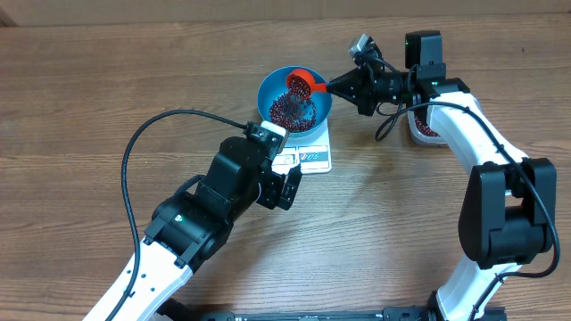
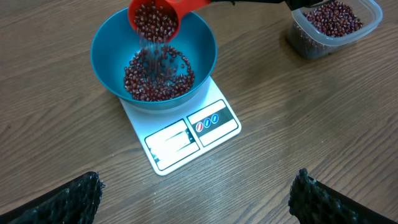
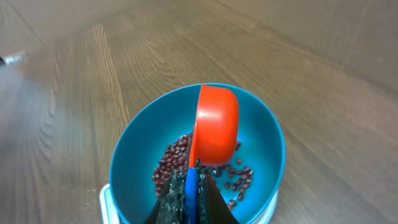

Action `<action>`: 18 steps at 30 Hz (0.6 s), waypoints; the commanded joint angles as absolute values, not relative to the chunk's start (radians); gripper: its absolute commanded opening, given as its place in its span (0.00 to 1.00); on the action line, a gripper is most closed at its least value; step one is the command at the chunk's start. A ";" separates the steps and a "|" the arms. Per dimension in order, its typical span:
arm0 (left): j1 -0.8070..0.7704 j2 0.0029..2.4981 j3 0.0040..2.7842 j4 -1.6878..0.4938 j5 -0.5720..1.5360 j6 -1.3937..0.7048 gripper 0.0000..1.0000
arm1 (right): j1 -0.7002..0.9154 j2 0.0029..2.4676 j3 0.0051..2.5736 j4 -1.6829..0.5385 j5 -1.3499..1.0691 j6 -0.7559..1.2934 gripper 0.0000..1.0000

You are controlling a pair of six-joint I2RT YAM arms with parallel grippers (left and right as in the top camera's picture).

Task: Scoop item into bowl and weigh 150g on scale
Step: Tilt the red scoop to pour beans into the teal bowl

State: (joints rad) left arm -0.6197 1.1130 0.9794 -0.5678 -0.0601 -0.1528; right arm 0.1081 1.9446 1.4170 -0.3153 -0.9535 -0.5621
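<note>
The blue bowl [image 1: 272,89] [image 2: 106,50] [image 3: 137,143] stands on the white scale [image 1: 314,159] [image 2: 186,140]. A heap of red-brown beans [image 2: 155,81] [image 1: 293,111] [image 3: 168,168] lies in the bowl. My right gripper [image 1: 336,86] [image 3: 193,193] is shut on the blue handle of an orange scoop [image 1: 300,81] [image 2: 155,18] [image 3: 217,121], tipped over the bowl with beans streaming out. My left gripper [image 2: 196,190] [image 1: 287,183] hangs open over bare table just in front of the scale, holding nothing.
A clear plastic tub [image 2: 300,38] [image 1: 419,132] with more beans stands right of the scale, mostly under the right arm in the overhead view. A black cable [image 1: 143,143] loops over the table to the left.
</note>
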 commanded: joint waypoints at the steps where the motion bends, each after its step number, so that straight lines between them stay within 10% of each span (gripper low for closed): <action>1: -0.616 1.111 0.971 -0.564 -0.056 -0.134 0.99 | 0.112 1.896 1.423 -0.318 -0.968 -0.733 0.04; 18: -0.616 1.111 0.971 -0.564 -0.059 -0.133 0.99 | 0.112 1.896 1.423 -0.346 -0.970 -1.264 0.04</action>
